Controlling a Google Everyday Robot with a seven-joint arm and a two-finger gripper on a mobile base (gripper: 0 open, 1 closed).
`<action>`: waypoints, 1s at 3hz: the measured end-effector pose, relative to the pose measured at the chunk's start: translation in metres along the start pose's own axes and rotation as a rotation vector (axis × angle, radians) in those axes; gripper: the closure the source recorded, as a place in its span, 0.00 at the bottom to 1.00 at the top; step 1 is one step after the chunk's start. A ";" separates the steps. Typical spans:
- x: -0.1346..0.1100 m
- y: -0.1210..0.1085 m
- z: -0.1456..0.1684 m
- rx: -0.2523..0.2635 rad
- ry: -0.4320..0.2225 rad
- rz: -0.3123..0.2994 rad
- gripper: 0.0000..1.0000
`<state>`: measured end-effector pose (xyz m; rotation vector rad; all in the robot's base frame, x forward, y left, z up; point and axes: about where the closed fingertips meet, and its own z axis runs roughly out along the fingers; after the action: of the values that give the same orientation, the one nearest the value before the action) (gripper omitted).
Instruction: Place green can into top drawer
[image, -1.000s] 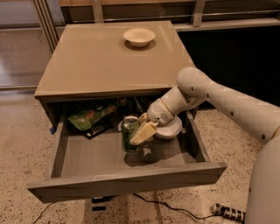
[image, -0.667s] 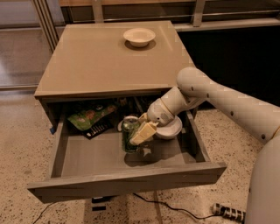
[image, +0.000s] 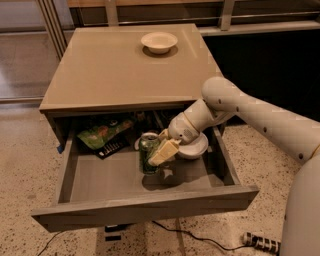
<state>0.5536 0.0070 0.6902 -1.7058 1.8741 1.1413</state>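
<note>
In the camera view, the top drawer (image: 145, 207) is seen pulled well out from under the tabletop (image: 125, 70), on which a pale bowl (image: 159, 42) is left near the back edge. The arm is reached down into the drawer from the right. The hand (image: 159, 149) is opening around the green can (image: 145, 150), which is upright, one pale finger (image: 165, 151) being laid across its right side. The can is inside the drawer, about mid-width and toward the back. Whether its base is already set on the drawer floor cannot be told. A green snack bag (image: 102, 131) is lodged in the back left corner, well apart from the can.

The placing is judged to be nearly done, with the release under way. If the fingers are being spread while the can hangs clear of the floor, it could be dropped and tipped over. If the hand were drawn out sideways, the can could be dragged along or knocked down by the finger.

Against both earlier frames no change of place is made out: hand, can and drawer are found in the same places.
</note>
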 end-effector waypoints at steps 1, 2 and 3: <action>0.000 0.000 0.000 0.000 0.000 0.000 0.29; 0.000 0.000 0.000 0.000 0.000 0.000 0.07; 0.000 0.000 0.000 -0.001 0.000 0.000 0.00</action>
<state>0.5535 0.0072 0.6901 -1.7062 1.8739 1.1418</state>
